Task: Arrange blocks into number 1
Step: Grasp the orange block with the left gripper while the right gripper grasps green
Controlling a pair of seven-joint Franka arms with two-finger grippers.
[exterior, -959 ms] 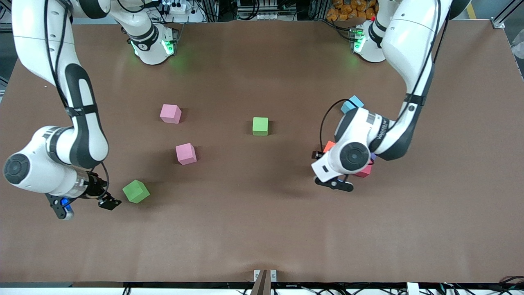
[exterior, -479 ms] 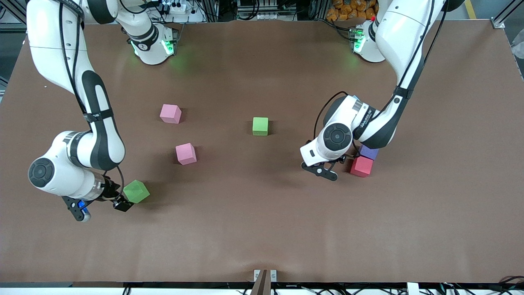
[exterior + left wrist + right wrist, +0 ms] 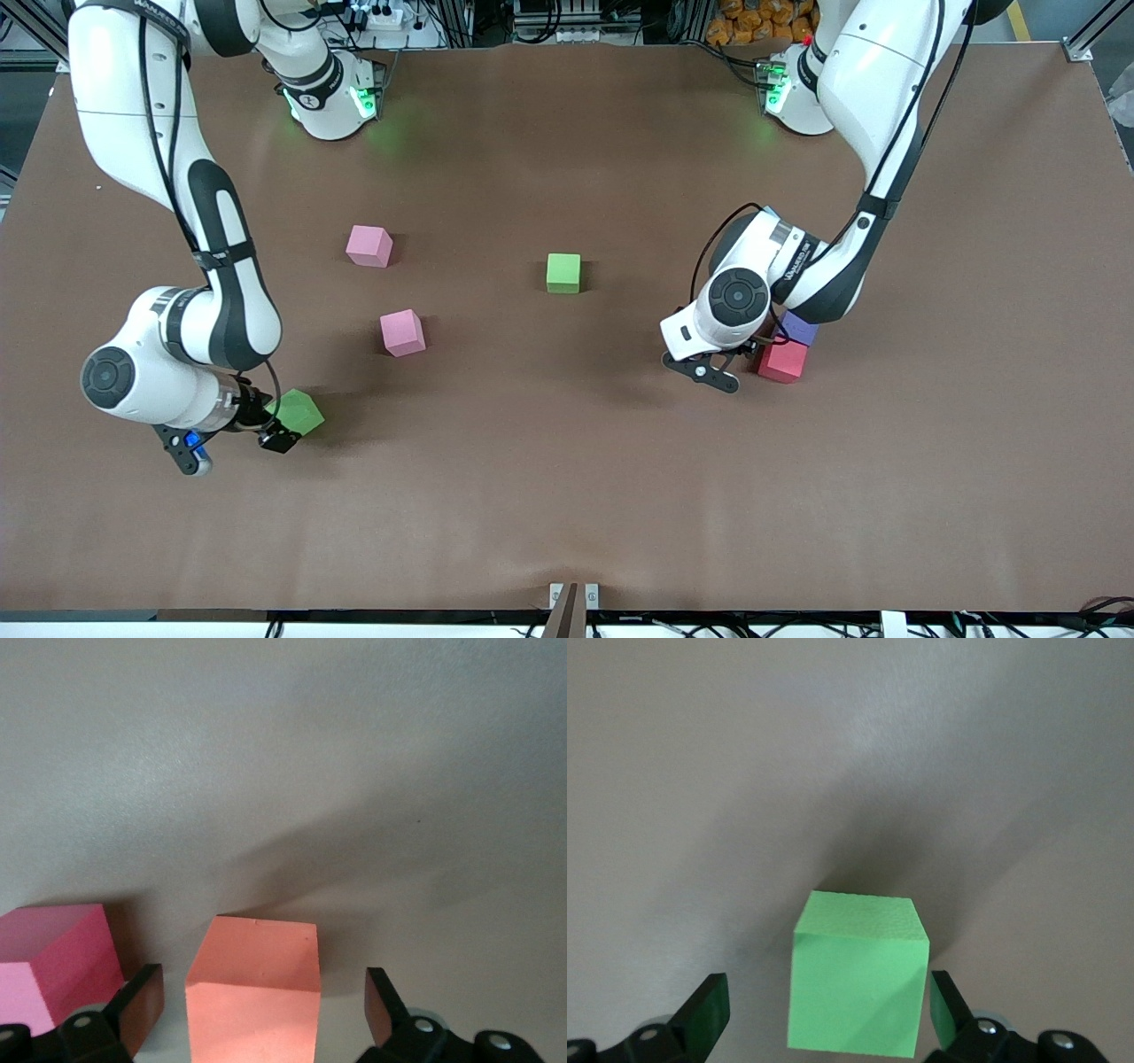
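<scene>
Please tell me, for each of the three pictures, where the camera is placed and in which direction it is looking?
Front view: high across the table, facing both arm bases; shows both arms and six blocks.
Left wrist view: on the left arm's wrist, looking down past the open left claw at the orange block.
Right wrist view: on the right wrist, looking down past the open right claw at a green block.
Shared: front and right wrist views both show that green block.
</scene>
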